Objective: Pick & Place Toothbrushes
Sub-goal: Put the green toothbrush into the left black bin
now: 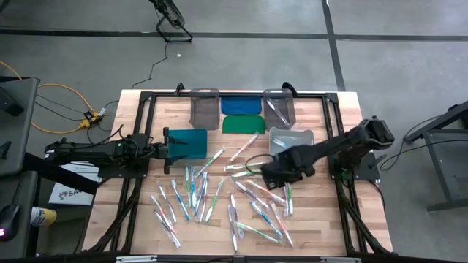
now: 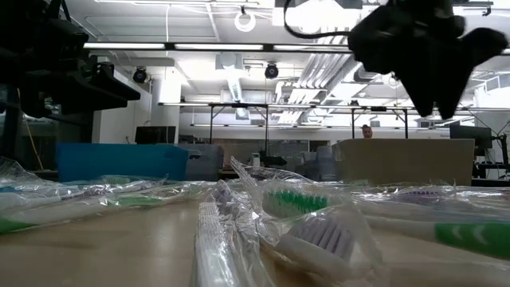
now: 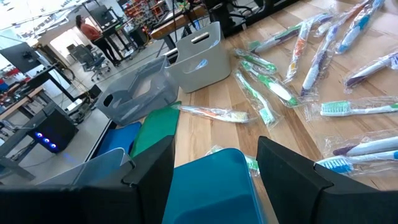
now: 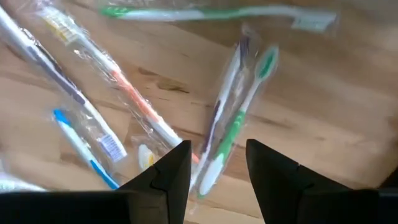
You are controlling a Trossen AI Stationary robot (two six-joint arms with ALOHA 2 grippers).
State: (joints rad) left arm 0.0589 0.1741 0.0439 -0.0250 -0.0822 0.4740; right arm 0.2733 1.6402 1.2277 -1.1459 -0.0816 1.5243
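Now my right hand (image 4: 217,165) hovers open and empty over the counter (image 1: 307,219), the wrapped toothbrushes (image 4: 233,118) scattered just below its fingers. My left hand (image 3: 214,165) stands part open above the teal bin (image 3: 214,186), toothbrushes well beyond it.

Glossy clear plastic wraps the toothbrushes (image 1: 219,193) on the matt wooden table (image 1: 131,219)

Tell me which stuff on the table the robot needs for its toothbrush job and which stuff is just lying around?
For the job:
- toothbrushes, wrapped and scattered over the table
- teal bin, left gripper jaws above it
- right gripper, open above the toothbrushes

Just lying about:
- blue lid
- green lid
- orange cable on the floor
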